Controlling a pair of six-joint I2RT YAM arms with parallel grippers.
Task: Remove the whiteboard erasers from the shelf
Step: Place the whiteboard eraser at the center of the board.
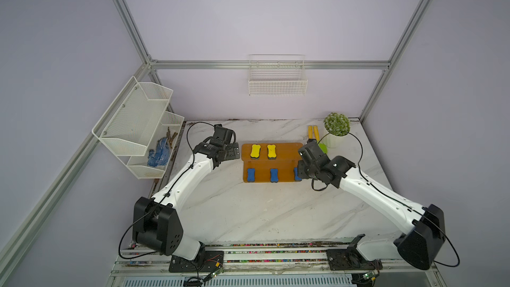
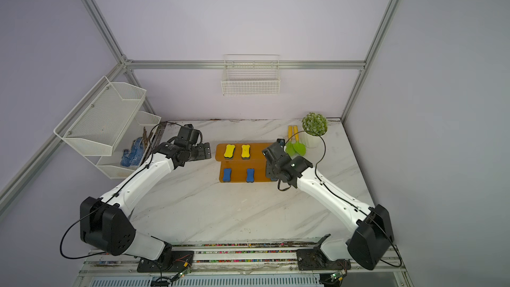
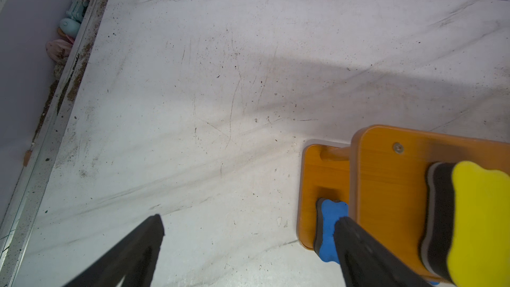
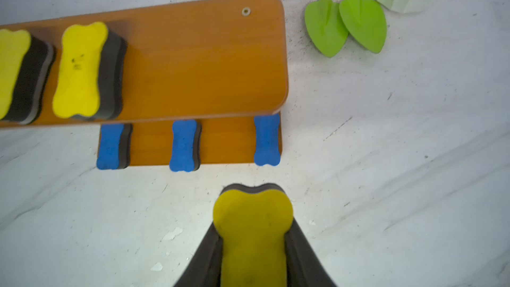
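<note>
The orange-brown shelf [image 1: 287,150] stands at the back middle of the marble table. Two yellow whiteboard erasers [image 1: 255,151] [image 1: 271,151] lie on its upper tier. Three blue ones [image 4: 110,146] [image 4: 184,146] [image 4: 267,140] lie on the lower tier. My right gripper [image 4: 253,223] is shut on a third yellow eraser [image 4: 252,241], held by its narrow waist above the table at the shelf's right end [image 1: 302,168]. My left gripper [image 3: 249,220] hangs open beside the shelf's left end [image 1: 233,153], with nothing between its fingers. One finger crosses in front of the leftmost blue eraser [image 3: 329,216].
Two green trowels with yellow handles [image 4: 345,23] and a potted plant [image 1: 336,125] sit right of the shelf at the back. A white mesh rack [image 1: 138,122] holding blue gloves [image 1: 158,153] hangs on the left wall. A wire basket [image 1: 277,84] hangs on the back wall.
</note>
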